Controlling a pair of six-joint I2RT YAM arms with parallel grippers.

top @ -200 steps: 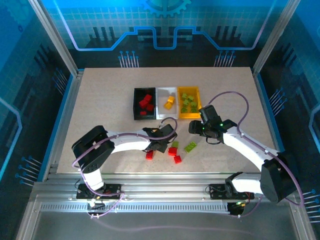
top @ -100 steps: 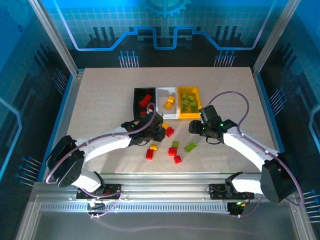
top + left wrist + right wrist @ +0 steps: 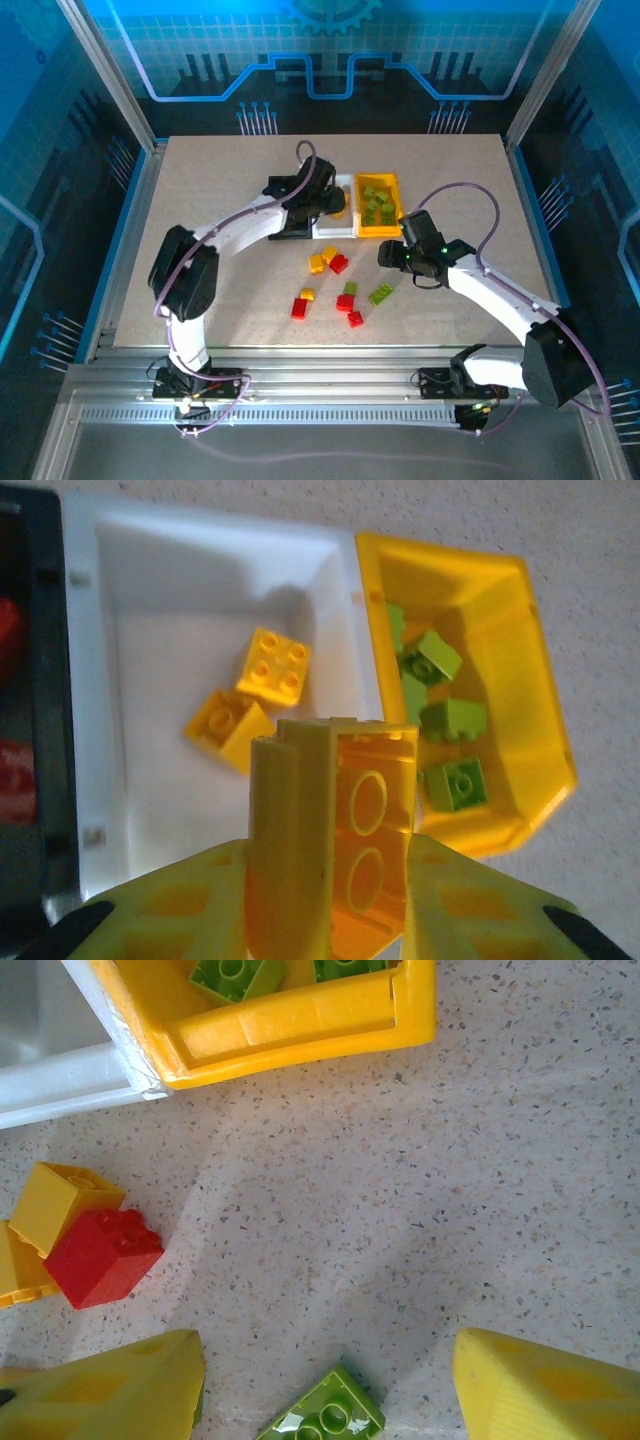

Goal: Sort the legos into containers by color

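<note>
My left gripper (image 3: 328, 880) is shut on a yellow lego (image 3: 335, 810), held above the white container (image 3: 200, 540), which has two yellow legos (image 3: 272, 667) in it. To its right, the yellow container (image 3: 540, 710) holds several green legos (image 3: 452, 783); to its left is the black container (image 3: 40, 600) with red ones. From above, the left gripper (image 3: 325, 200) hangs over the white container (image 3: 333, 228). My right gripper (image 3: 322, 1370) is open low over the table, with nothing between its fingers. It shows from above as the right gripper (image 3: 388, 257).
Loose legos lie on the table in front of the containers: a yellow pair with a red one (image 3: 339, 264), a red and small yellow one (image 3: 299, 307), more red (image 3: 355, 319) and green (image 3: 381, 293). The right wrist view shows the red brick (image 3: 100, 1255) and the yellow container's corner (image 3: 300, 1020).
My left arm has swung from the loose pile near the front up to the containers, carrying the yellow lego over the white one. The right arm has stayed put.
</note>
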